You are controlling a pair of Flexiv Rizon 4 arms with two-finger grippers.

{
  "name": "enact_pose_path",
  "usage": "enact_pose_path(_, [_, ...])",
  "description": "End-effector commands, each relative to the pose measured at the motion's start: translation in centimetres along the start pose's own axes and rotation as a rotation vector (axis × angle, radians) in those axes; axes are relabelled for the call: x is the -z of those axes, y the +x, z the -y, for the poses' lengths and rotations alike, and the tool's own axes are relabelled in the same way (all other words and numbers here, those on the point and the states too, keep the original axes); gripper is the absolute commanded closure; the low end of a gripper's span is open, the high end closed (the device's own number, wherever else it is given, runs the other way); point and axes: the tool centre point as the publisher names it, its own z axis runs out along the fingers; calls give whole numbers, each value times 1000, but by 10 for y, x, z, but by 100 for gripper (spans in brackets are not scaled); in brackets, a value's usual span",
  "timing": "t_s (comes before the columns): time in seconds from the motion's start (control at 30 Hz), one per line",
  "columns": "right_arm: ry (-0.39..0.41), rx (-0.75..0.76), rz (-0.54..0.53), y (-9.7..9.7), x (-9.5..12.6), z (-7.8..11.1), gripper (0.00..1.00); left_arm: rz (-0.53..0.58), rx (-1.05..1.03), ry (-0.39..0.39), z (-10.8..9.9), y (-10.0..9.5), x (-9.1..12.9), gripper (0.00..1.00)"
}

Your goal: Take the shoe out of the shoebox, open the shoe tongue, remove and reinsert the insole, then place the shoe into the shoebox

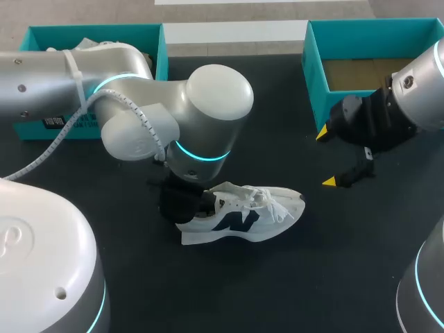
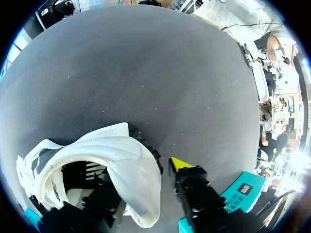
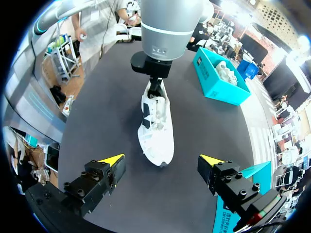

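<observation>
**Ann:** Dark counter (image 1: 291, 284) all the way across, and the white shoe (image 1: 243, 215) is out on it, lying between the two teal boxes and apart from both.

**Bo:** Which way is it pointing?

**Ann:** Toe toward the right arm, heel toward the left. The left pincer (image 1: 182, 202) is right at the heel, and from its own wrist the shoe's (image 2: 131, 170) heel collar looms just ahead. Clamped or not, I cannot tell.

**Bo:** And the other side?

**Ann:** The right pincer (image 1: 327, 157) hangs above the counter with its yellow tips spread wide and nothing between them. It looks straight down the shoe (image 3: 155, 126) from the toe end.

**Bo:** What about the boxes?

**Ann:** The right shoebox (image 1: 316, 76) sits just behind that pincer, its brown floor showing. The left shoebox (image 1: 161, 48) is at the far corner behind the left arm, with a second white shoe (image 3: 224, 70) inside it.
</observation>
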Motion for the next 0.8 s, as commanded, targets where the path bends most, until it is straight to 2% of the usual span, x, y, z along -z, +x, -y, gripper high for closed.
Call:
enact_pose_path(0.03, [4, -1, 2, 0, -2, -1, 0, 11, -7, -2, -4, 3, 6, 37])
enact_pose_path(0.07, [4, -1, 2, 0, -2, -1, 0, 15, -9, -2, -4, 4, 7, 33])
enact_pose_path(0.1, [4, -1, 2, 0, -2, -1, 0, 23, -14, -2, -4, 4, 9, 22])
enact_pose_path(0.17, [4, -1, 2, 0, -2, -1, 0, 39, -28, 1, -3, 4, 15, 7])
enact_pose_path(0.23, [4, -1, 2, 0, -2, -1, 0, 58, -32, -2, -1, 5, 21, 0])
enact_pose_path(0.37, [4, -1, 2, 0, -2, -1, 0, 130, -25, 6, 1, 11, 36, 0])
enact_pose_path(0.67, [4, -1, 2, 0, -2, -1, 0, 387, 105, 60, -5, 37, 79, 0])
enact_pose_path(0.8, [4, -1, 2, 0, -2, -1, 0, 534, 276, 205, -6, 52, 90, 0])
